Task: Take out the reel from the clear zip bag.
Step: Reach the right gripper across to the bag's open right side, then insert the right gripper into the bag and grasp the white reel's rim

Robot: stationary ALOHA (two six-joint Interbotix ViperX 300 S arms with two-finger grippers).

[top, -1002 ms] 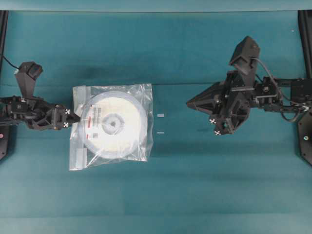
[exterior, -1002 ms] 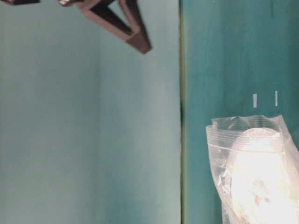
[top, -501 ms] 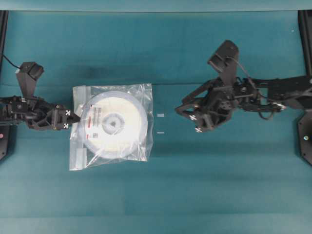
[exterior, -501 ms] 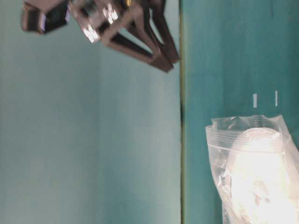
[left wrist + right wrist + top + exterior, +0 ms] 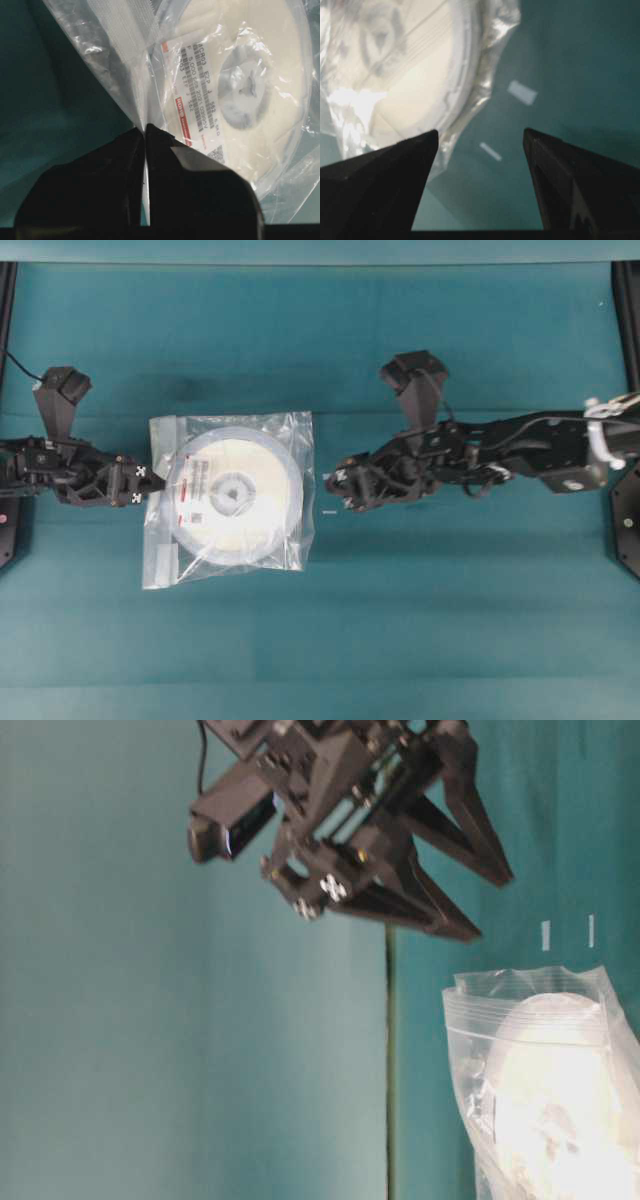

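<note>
The reel (image 5: 232, 492) lay flat inside the clear zip bag (image 5: 228, 499) on the green worktop (image 5: 420, 620). At the bag's nine o'clock edge, the left tool (image 5: 150, 483) was clenched on the plastic. At three o'clock, near the bag but not touching, the right tool (image 5: 337, 488) had its jaws spread wide, holding nothing.

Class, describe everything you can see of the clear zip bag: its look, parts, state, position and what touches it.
The clear zip bag is a square, crinkly transparent plastic pouch lying flat on the teal table, with a zip strip along its left edge and whitish patches there. The reel is inside it and nearly fills it. The left gripper pinches its left edge; the right gripper, open, is near its right edge without touching it.
</note>
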